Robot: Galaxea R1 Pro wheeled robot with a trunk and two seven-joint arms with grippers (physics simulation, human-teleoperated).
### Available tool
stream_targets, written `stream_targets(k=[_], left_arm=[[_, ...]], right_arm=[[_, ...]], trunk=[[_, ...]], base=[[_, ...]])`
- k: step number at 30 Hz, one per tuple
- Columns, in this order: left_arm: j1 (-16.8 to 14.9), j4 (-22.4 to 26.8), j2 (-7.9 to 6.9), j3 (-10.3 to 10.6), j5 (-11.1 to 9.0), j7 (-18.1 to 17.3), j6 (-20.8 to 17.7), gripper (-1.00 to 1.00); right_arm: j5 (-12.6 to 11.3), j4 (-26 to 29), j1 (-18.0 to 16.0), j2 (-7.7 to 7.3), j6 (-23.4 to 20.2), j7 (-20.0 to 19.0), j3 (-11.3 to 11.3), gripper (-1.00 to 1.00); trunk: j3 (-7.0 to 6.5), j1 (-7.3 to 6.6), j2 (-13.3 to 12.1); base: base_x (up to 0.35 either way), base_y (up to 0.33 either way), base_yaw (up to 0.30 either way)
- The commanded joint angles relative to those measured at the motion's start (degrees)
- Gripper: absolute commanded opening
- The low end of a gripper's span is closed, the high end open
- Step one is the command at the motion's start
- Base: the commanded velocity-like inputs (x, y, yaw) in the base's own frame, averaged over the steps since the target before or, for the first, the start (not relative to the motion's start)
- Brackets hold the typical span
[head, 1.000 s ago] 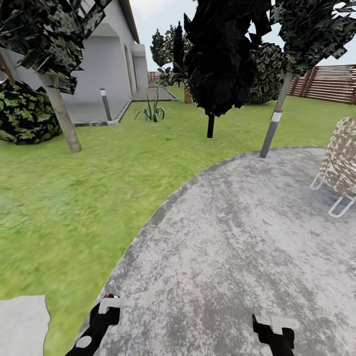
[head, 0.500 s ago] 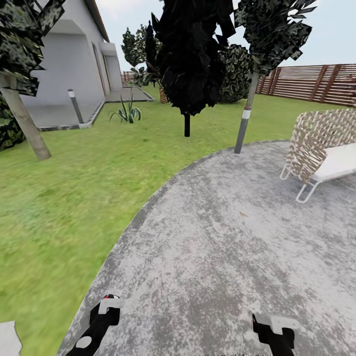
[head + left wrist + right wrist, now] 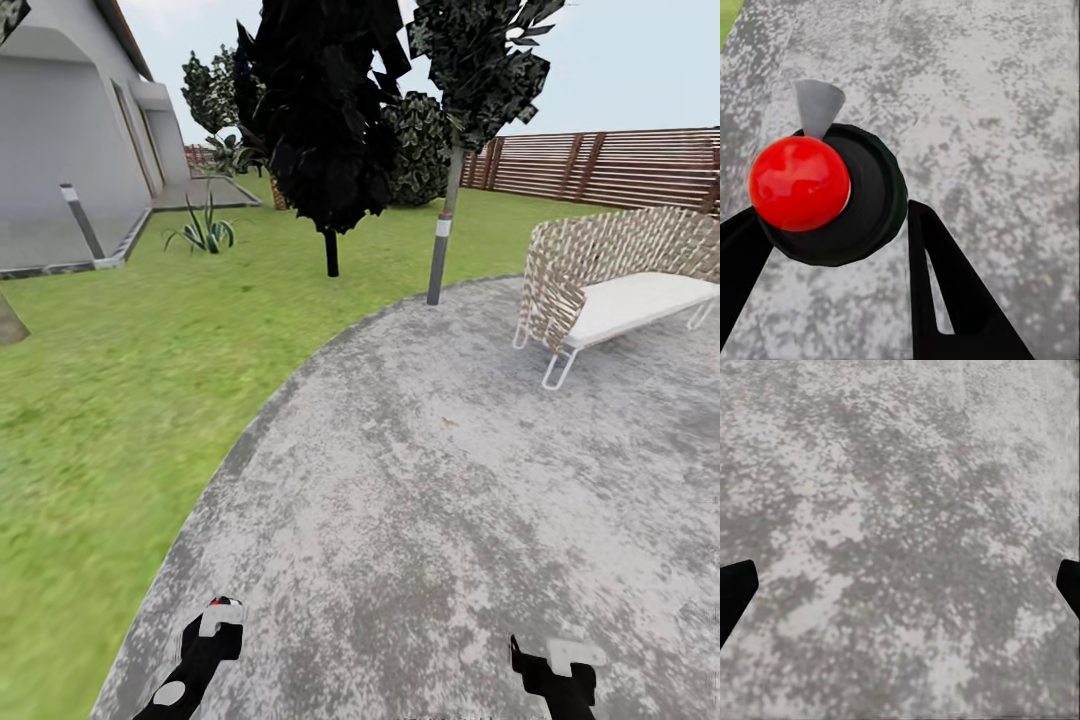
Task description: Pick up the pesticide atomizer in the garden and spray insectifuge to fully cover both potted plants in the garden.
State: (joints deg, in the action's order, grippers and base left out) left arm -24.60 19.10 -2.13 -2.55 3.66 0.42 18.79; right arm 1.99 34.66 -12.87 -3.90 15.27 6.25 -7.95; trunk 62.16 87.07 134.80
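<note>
left wrist view, pesticide atomizer [image 3: 832, 191] upright in left end effector [image 3: 832, 247]

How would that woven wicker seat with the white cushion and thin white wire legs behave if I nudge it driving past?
The woven wicker seat is open weave around a hollow frame, so it is probably light for its size. Its thin wire legs rest on the flat mottled grey patio, so it would likely slide. Being low and wide, it seems unlikely to tip.
</note>
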Motion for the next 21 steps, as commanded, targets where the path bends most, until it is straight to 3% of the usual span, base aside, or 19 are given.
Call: stream_targets(k=[1, 21], left_arm=[[-0.01, -0.02, 0.02, -0.26, 0.40, 0.02, 0.20, -1.00], [-0.01, -0.02, 0.02, -0.26, 0.47, 0.06, 0.23, -1.00]], right_arm=[[0.21, -0.05, -0.05, 0.02, 0.14, 0.17, -0.03, 1.00], [0.21, 0.15, -0.05, -0.06, 0.20, 0.17, -0.22, 1.00]], trunk=[[0.04, -0.01, 0.02], [0.04, -0.01, 0.02]], base=[[0.000, 0.000, -0.300], [0.000, 0.000, -0.300]])
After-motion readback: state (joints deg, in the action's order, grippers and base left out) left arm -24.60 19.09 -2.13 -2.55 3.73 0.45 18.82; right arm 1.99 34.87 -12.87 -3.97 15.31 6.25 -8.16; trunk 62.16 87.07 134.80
